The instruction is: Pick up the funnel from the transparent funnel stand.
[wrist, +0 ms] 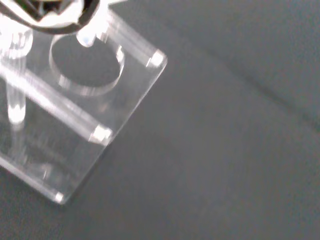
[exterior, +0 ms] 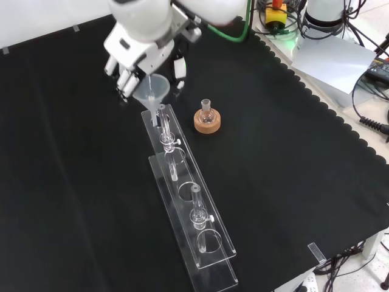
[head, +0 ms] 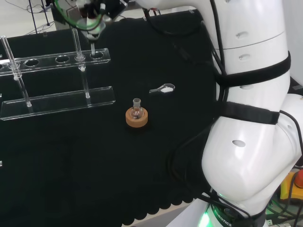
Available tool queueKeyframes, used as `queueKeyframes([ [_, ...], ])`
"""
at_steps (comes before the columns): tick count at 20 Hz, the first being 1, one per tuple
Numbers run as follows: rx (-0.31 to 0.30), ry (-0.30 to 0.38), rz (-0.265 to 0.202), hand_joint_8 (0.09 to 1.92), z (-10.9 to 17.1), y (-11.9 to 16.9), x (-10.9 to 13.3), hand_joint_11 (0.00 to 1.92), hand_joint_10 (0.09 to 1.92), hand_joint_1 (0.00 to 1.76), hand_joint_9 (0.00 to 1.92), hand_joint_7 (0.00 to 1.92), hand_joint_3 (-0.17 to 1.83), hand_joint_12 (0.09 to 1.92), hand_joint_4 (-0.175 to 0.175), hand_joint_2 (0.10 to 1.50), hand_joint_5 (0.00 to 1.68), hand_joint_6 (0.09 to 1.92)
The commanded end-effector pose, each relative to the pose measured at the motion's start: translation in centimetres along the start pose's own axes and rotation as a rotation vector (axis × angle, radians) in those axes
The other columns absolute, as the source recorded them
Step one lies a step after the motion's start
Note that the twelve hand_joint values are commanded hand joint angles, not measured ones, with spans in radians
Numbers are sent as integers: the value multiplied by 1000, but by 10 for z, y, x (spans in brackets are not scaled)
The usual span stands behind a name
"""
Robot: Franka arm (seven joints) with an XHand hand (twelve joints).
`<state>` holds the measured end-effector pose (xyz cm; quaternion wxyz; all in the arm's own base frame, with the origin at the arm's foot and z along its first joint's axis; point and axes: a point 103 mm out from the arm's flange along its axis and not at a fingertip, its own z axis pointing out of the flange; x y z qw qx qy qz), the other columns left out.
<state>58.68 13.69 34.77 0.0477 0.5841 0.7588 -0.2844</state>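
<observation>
The clear funnel (exterior: 152,90) hangs at the far end of the transparent funnel stand (exterior: 193,214) in the front view, its stem pointing down at the end hole. My hand (exterior: 141,56) reaches over it from above, fingers (exterior: 124,80) on one side of the cone and the thumb on the other, curled round it. In the head view the hand (head: 90,14) is at the top edge, with the funnel's stem (head: 93,46) just above the stand's rightmost hole (head: 97,55). Close up, the wrist view has the stand's corner (wrist: 102,132) and that hole (wrist: 87,65).
A small round flask on a cork ring (head: 137,115) stands in front of the stand in the head view, and to its right in the front view (exterior: 206,117). A small clear scoop with white powder (head: 162,89) lies beyond it. The arm's white links (head: 251,118) stand at the head view's right.
</observation>
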Motion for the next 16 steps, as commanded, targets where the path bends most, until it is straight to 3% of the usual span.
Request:
queueKeyframes([
  [1, -26, -53, 87, 659, -30, -67, -22, 608, 438, 890, 1168, 915, 726, 1269, 9, 700, 866, 812],
  [16, 25, -50, 149, 659, -10, -143, -19, 597, 438, 890, 1173, 896, 730, 1269, 13, 696, 868, 828],
])
